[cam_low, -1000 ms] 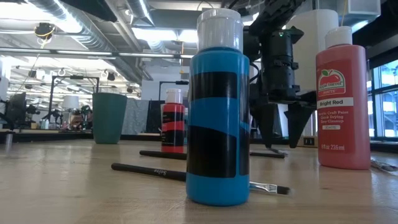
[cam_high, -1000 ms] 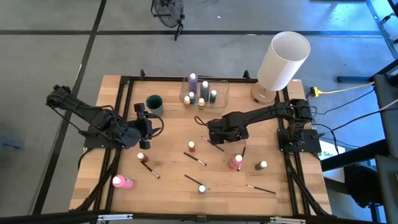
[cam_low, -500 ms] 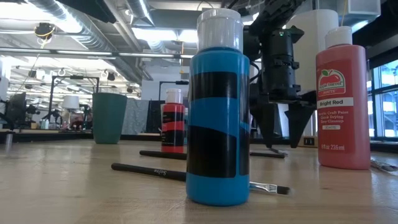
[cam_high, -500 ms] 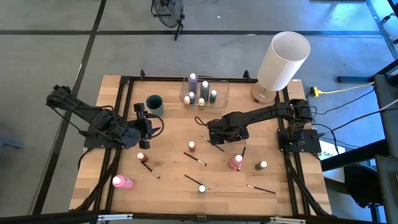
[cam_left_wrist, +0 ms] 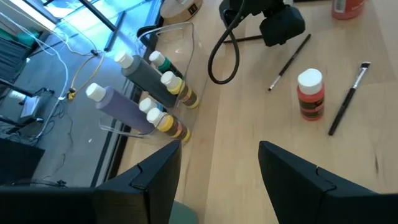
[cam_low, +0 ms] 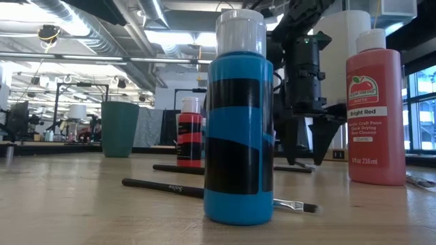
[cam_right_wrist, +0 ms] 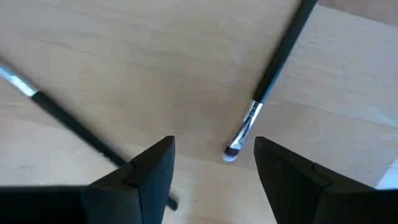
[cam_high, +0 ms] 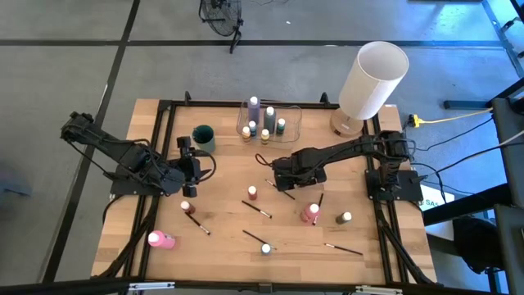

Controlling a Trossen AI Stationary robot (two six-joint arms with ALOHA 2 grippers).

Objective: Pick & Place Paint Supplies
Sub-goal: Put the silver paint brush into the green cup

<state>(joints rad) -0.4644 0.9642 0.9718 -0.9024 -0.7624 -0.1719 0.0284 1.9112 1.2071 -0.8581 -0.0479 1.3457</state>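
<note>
Wooden tabletop [cam_high: 221,205], and the paint supplies are scattered right across it. The right gripper [cam_right_wrist: 213,163] hangs low over the middle of the table, pointing down, its jaws parted and gripping nothing; bare wood shows between the fingers [cam_right_wrist: 146,171]. Just beyond those fingertips lies a thin dark-handled paintbrush [cam_right_wrist: 267,84], bristle end toward the gripper, and a second brush [cam_right_wrist: 62,115] runs off at an angle on the other side. From above, that gripper [cam_high: 282,177] sits beside a brush [cam_high: 279,190] near the table's centre.

Over on the left side, the left gripper [cam_high: 193,167] waits close to the green cup [cam_high: 203,137], jaws likewise spread with nothing between them. Its wrist camera looks toward the clear plastic container [cam_left_wrist: 180,43], where several bottles [cam_left_wrist: 140,109] already stand together.

Out on the open wood: a small reddish bottle [cam_high: 252,192] stands upright near the middle, a pink bottle [cam_high: 309,214] stands closer to the right arm, a pale-capped one [cam_high: 345,218] is beside it, and another pink bottle [cam_high: 160,239] lies on its side at the near left corner. At table level, a blue bottle [cam_low: 238,136] stands up front with a brush [cam_low: 170,188] lying behind it, touching or just beside; hard to say which. A large white cylinder [cam_high: 372,78] stands at the far right corner.
</note>
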